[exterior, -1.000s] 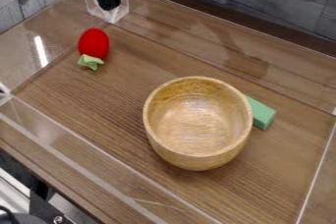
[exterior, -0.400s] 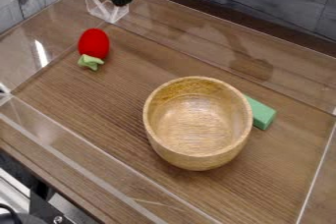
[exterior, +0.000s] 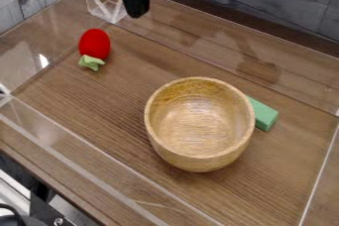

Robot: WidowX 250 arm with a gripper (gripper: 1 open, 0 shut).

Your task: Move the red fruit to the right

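Pincer (exterior: 138,12) further right, empty.

The red fruit (exterior: 94,44) is a matte, saturated red with a light green leafy cap at its lower end. The wooden bowl (exterior: 199,123) is pale honey-tan, its inside marked by fine curved grain lines and a slightly darker rim. Just beside it lies a flat green block (exterior: 264,115), a mid mint green. The table (exterior: 159,52) is a medium brown wood with long darker grain streaks, and pale glare sheens across it. The gripper (exterior: 137,10) is black. The wall behind shows weathered grey planks.
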